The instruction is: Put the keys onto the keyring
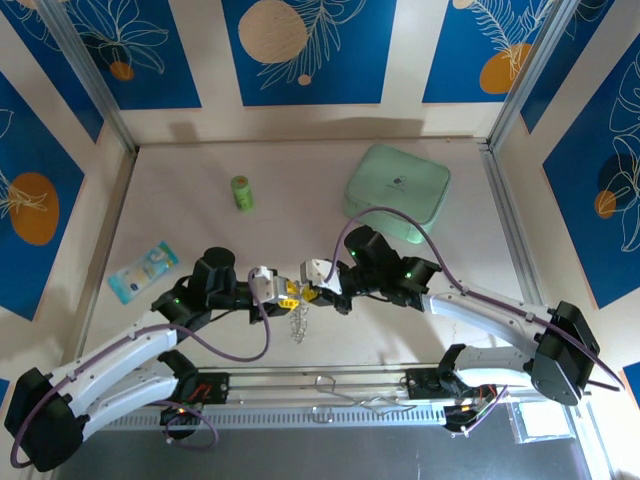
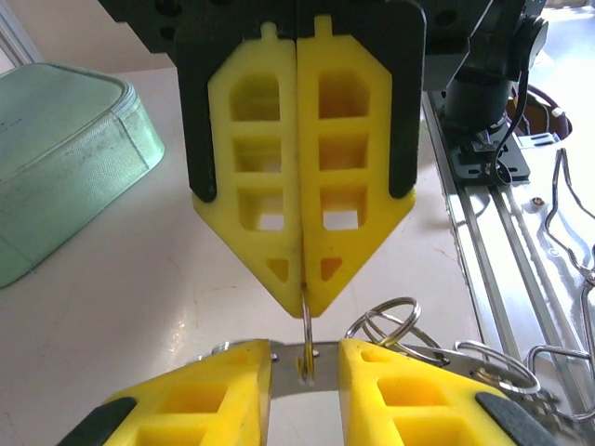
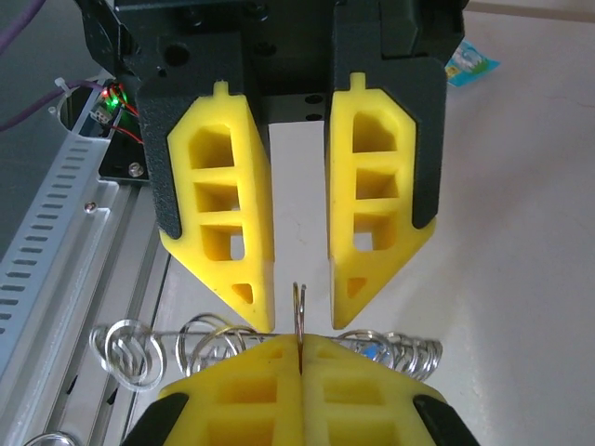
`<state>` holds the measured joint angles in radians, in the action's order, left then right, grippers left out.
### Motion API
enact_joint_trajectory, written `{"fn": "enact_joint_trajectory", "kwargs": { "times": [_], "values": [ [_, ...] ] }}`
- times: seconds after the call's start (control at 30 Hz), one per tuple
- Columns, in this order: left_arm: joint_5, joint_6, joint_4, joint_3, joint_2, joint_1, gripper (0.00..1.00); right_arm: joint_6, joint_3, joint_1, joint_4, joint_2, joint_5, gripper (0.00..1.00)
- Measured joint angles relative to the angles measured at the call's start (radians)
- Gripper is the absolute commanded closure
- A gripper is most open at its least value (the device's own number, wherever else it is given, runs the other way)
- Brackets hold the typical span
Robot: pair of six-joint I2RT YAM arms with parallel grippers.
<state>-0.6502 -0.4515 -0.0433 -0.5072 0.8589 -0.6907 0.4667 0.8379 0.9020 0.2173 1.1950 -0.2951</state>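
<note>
My two grippers meet tip to tip near the table's front middle. My right gripper (image 1: 308,292) (image 3: 300,342) is shut on a small split ring (image 3: 299,302) that stands upright from its tips. That ring belongs to the keyring (image 1: 298,322), whose flat metal strip runs sideways hung with several silvery loops. My left gripper (image 1: 288,295) (image 2: 304,358) is open, a finger on each side of the small ring, touching nothing. In the left wrist view the ring passes through a slot in the flat silvery strip (image 2: 284,364). A bit of blue tag (image 3: 372,351) shows among the loops. The red-tagged key is hidden.
A pale green pouch (image 1: 398,190) (image 2: 56,158) lies at the back right, a small green cylinder (image 1: 240,192) at the back middle. A blue-and-white packet (image 1: 143,270) rests at the left. A metal rail (image 1: 320,385) with loose wire pieces (image 2: 567,242) runs along the front edge.
</note>
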Motion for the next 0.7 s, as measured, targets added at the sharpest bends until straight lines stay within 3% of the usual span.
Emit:
{"fn": "enact_joint_trajectory", "kwargs": {
  "times": [0.17, 0.4, 0.5, 0.6, 0.7],
  "values": [
    [-0.004, 0.000, 0.005, 0.000, 0.000, 0.000, 0.80, -0.003, 0.000, 0.002, -0.008, 0.006, -0.003, 1.00],
    [-0.014, 0.003, 0.011, 0.000, 0.001, 0.000, 0.98, -0.003, 0.000, 0.004, -0.014, 0.006, -0.008, 1.00],
    [-0.013, 0.005, 0.010, 0.000, 0.001, 0.000, 1.00, -0.003, 0.000, 0.004, -0.014, 0.006, -0.008, 0.99],
    [-0.006, 0.005, 0.011, 0.000, 0.000, 0.000, 1.00, -0.011, 0.000, 0.002, -0.017, 0.006, -0.007, 0.73],
    [0.006, 0.005, 0.012, 0.000, 0.000, 0.000, 1.00, -0.035, -0.003, -0.014, -0.039, -0.010, -0.012, 0.64]
  ]
}}
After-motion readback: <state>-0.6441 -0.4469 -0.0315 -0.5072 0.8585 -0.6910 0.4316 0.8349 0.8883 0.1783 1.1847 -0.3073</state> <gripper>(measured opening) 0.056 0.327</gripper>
